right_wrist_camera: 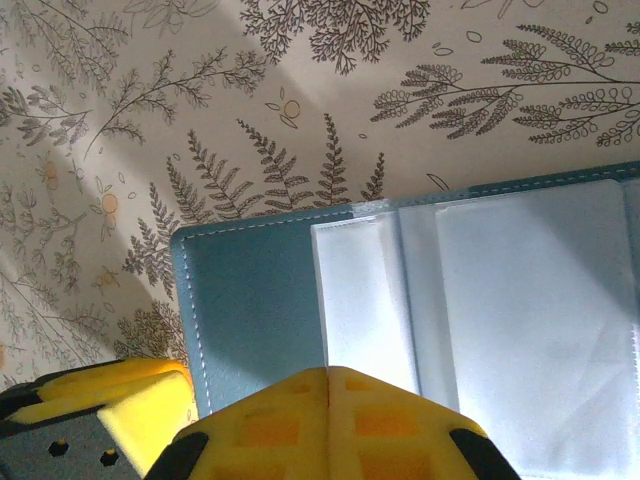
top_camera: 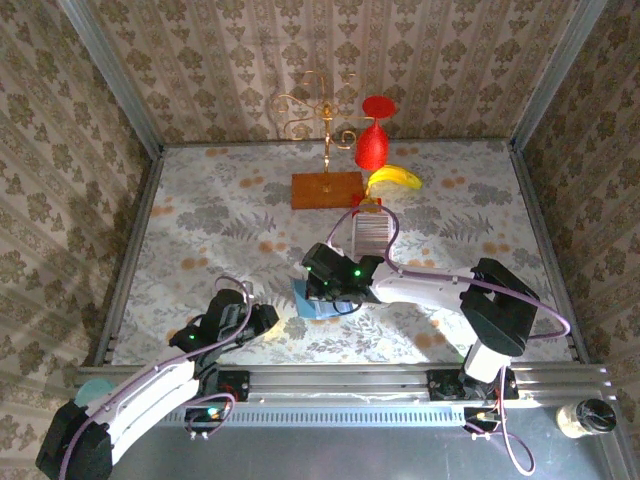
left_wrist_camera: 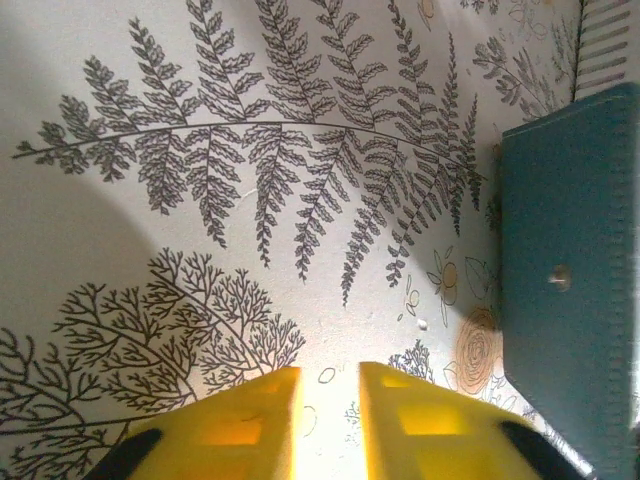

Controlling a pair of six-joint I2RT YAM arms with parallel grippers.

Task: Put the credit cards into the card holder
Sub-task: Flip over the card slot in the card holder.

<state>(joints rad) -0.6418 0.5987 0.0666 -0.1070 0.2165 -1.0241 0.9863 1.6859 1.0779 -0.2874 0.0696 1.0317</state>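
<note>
Yellow fingers (right_wrist_camera: 380,430) of the right gripper (right_wrist_camera: 328,385) sit pressed together with nothing between them. Their tips are over the open card holder (right_wrist_camera: 250,310), just beside its clear sleeves (right_wrist_camera: 520,320). Whether they press on the holder cannot be told. The left gripper (left_wrist_camera: 328,385) hangs low over the desk (top_camera: 200,230) with a narrow gap between its fingers, pinching nothing. The teal holder lies just to its right.

From above, the holder lies unfolded near the middle of the desk, under the right gripper. The credit cards (top_camera: 372,232) stand edge-on in a striped row farther back, apart from the holder and short of the wooden block (top_camera: 327,190).

The cards are probably light, stiff and slick. A pinch across the flat faces of one card, at its upper edge, looks like the soundest hold, and a loose grip would likely let it slip or drag a neighbour out too. The holder looks soft and light, so it may slide or fold when a card is pushed in. It probably needs one gripper steadying its teal cover while the other feeds the card into a sleeve mouth.

By count there is one card holder, showing at least two overlapping sleeve panels, and one row of cards too small to count. There are two grippers, one wooden block and one banana (top_camera: 393,178).
</note>
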